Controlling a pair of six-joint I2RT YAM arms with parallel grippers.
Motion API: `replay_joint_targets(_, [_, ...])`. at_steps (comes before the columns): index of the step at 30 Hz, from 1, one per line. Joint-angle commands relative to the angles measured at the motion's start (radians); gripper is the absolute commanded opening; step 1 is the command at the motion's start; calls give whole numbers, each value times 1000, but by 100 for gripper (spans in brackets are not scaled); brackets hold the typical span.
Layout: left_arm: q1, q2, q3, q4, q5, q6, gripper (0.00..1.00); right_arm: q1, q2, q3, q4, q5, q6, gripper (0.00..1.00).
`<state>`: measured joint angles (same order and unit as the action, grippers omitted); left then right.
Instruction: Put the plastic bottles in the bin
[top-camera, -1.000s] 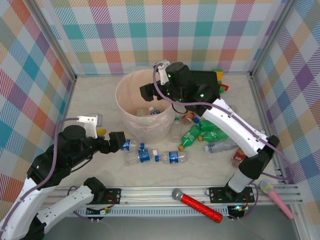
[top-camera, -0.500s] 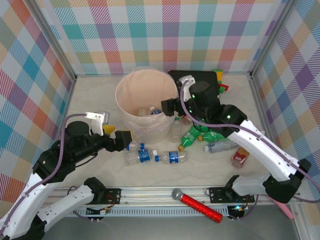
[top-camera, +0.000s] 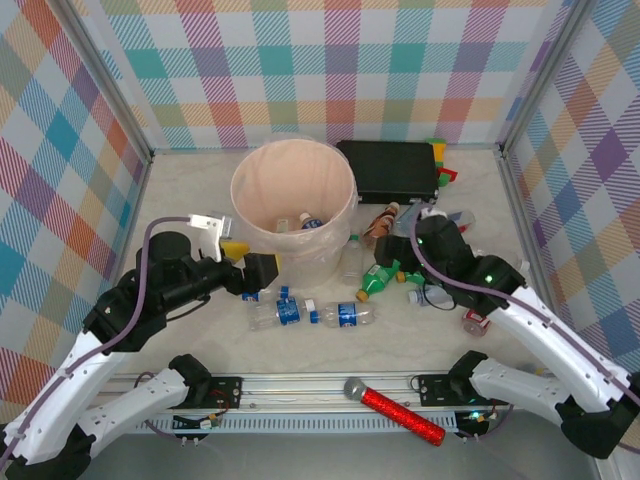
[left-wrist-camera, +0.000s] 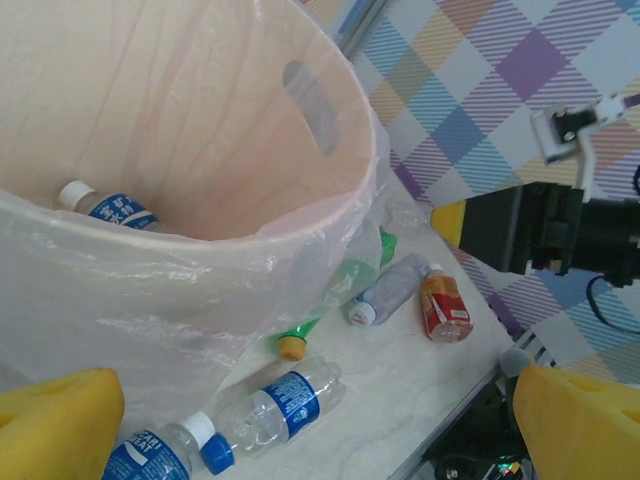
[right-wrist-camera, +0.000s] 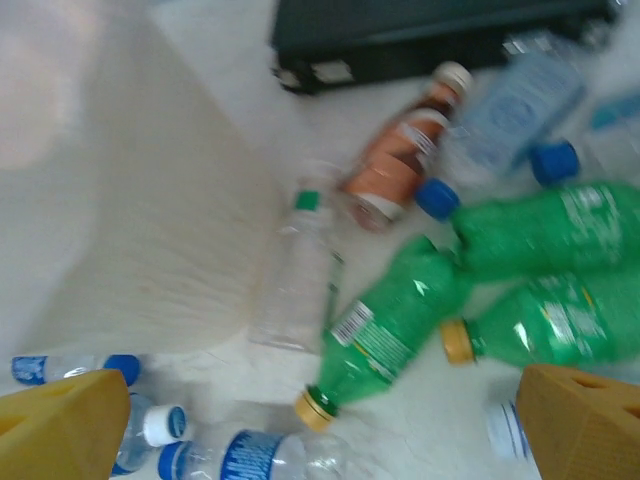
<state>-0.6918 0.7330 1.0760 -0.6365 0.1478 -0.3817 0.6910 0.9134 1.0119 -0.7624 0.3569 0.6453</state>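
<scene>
Between tips of right pincer (right-wrist-camera: 320, 425), spread: green bottle (right-wrist-camera: 385, 325), near bin (right-wrist-camera: 150, 230).

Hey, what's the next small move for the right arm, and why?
Probably lower the open right claw onto the green bottle centred in its wrist view; the claw holds nothing, and that bottle lies beside the bin, not in it.

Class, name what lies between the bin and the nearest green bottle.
In the right wrist view, a clear green-capped bottle lies between bin and green bottle.
</scene>
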Motion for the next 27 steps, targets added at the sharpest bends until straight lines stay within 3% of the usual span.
replay_joint_targets(1, [-44,34,17,35,-9,-4,100,-90,-87,-78,-84,-53,140,99])
replay_joint_targets(5, [-141,81,60,5,-124,27,100,-245,-165,-178,-115,-179,175,99])
replay_joint_targets(14, [-425,171,134,3,-423,81,100,-463,-186,-296,-137,-353,214,100])
replay_joint_targets(18, [-500,199,127,40,-443,92,100,-588,-192,-353,-116,-448,214,98])
replay_joint_targets(27, [-516,223,116,66,-415,86,100,-842,-159,-492,64,-636,278,88])
